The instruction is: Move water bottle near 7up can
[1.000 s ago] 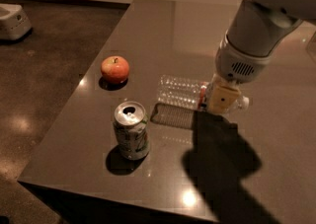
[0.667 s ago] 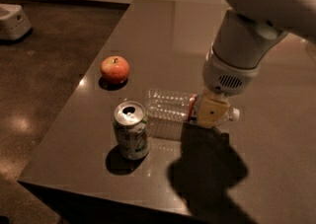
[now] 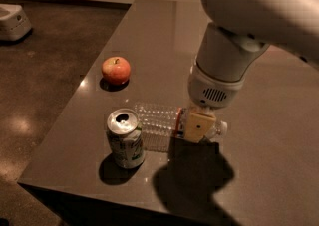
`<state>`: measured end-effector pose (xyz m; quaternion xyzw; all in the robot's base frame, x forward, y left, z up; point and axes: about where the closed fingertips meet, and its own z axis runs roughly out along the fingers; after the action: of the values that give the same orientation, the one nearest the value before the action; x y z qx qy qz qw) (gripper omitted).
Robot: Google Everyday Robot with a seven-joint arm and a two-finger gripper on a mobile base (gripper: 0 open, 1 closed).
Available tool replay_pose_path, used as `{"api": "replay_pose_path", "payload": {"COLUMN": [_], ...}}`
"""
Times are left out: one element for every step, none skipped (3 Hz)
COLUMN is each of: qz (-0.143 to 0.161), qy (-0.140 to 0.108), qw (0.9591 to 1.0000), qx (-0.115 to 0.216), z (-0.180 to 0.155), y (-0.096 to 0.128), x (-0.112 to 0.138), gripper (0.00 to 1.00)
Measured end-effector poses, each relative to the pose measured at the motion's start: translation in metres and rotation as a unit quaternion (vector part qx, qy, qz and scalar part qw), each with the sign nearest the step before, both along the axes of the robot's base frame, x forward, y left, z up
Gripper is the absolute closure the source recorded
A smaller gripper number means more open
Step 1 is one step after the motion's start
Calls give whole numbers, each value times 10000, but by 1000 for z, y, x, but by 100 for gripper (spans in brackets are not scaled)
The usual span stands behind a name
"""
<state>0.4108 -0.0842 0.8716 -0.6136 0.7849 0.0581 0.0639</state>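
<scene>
The water bottle (image 3: 157, 120) lies on its side on the dark table (image 3: 279, 135), its base end close beside the 7up can and its white cap (image 3: 223, 129) pointing right. The 7up can (image 3: 125, 139) stands upright near the table's front left corner, pull-tab top showing. My gripper (image 3: 197, 125) comes down from the white arm (image 3: 234, 56) and sits over the bottle's label end, opening.
A red-orange apple (image 3: 116, 70) sits behind the can near the table's left edge. The table's front edge and left edge are close to the can. A white object (image 3: 12, 21) stands on the floor at far left.
My gripper has moved the water bottle left and toward the front, bringing its base end from a gap away to close beside the can. The can has shifted a little left and toward the front; the apple has not moved.
</scene>
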Motion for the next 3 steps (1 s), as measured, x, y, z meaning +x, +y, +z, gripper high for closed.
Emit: {"api": "replay_pose_path", "payload": {"qz": [-59, -47, -42], "qy": [104, 75, 59], "qw": [9999, 10000, 10000], "qx": [45, 45, 49], "z": [-11, -10, -9], "y": [4, 5, 6], "x": [0, 0, 1], "gripper": [38, 14, 0]}}
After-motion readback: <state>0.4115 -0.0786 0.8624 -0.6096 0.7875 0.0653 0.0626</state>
